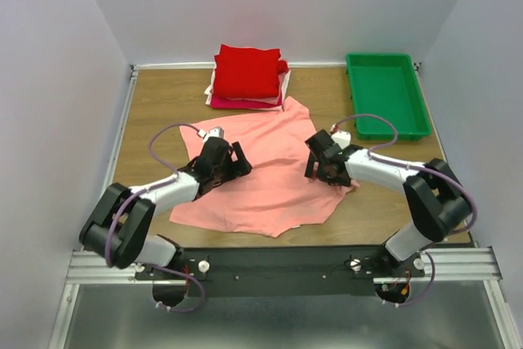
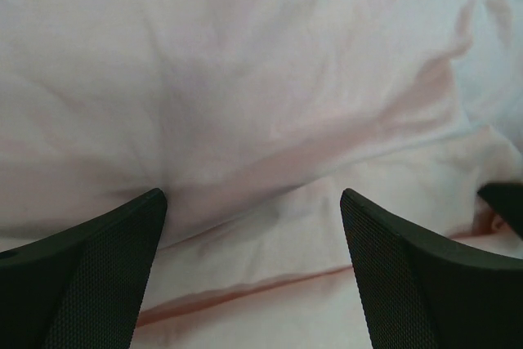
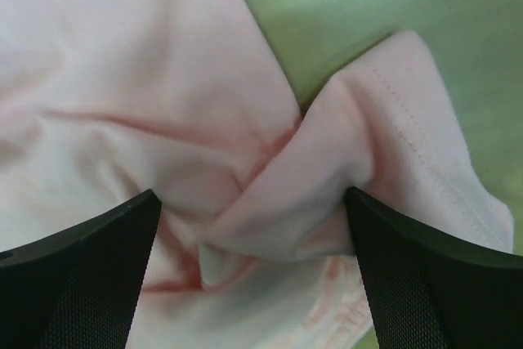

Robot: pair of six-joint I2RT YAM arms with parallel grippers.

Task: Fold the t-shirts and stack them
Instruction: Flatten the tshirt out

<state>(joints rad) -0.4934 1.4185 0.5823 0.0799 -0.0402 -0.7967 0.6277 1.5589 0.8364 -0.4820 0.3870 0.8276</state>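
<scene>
**A:** Which step is this?

**B:** The fold has not begun. The pink shirt [image 1: 270, 181] lies spread and rumpled on the table [image 1: 163, 104], just in front of the pile of folded shirts [image 1: 248, 75] at the far edge.

**A:** And the hands?

**B:** Both are low over the cloth, jaws wide apart, holding nothing. The left gripper [image 1: 237, 161] sits over the shirt's left half. The right gripper [image 1: 317, 163] is over a twisted sleeve [image 3: 327, 177] at the right edge.

**A:** Next move?

**B:** I'd judge each must drop and pinch the cloth at an edge, then pull the shirt flat before folding. That sleeve likely needs untwisting first.
</scene>
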